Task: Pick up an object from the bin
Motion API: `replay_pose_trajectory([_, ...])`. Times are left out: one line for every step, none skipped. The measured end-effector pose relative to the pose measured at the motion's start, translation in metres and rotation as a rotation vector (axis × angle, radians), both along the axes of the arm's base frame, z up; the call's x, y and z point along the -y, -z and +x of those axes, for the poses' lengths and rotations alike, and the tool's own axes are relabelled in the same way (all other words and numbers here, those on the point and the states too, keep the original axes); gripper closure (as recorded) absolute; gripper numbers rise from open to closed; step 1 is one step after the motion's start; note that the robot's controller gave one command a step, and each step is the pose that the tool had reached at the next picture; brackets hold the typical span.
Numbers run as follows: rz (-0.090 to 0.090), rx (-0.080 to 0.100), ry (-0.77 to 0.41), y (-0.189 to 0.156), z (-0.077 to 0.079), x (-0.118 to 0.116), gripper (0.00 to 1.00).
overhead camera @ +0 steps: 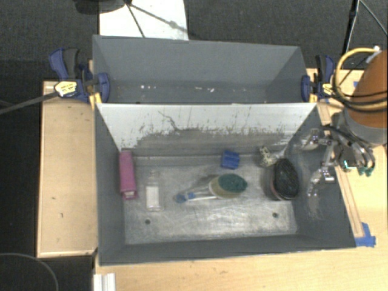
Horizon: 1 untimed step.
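Observation:
My gripper [320, 176] hangs over the bin's right sloping wall, just right of a black oval object [285, 180] that lies at the right end of the bin floor. A small pale, knobbly piece [265, 156] sits behind the black object near the back wall. Nothing shows in the gripper.
Mid-floor lies a round green-topped item [231, 185] with a blue-tipped handle [189, 195] pointing left. A small blue block [230, 159] rests by the back wall. A clear little bottle [152, 194] and a pink-purple bar [127, 174] lie at the left.

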<state>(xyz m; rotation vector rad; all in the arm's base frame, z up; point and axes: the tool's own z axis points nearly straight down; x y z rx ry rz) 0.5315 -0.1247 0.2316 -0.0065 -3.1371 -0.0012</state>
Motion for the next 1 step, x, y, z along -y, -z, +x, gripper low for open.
replay_pose_trajectory([0.002, 0.001, 0.122, 0.0995, 0.0358, -0.0535, 0.0])
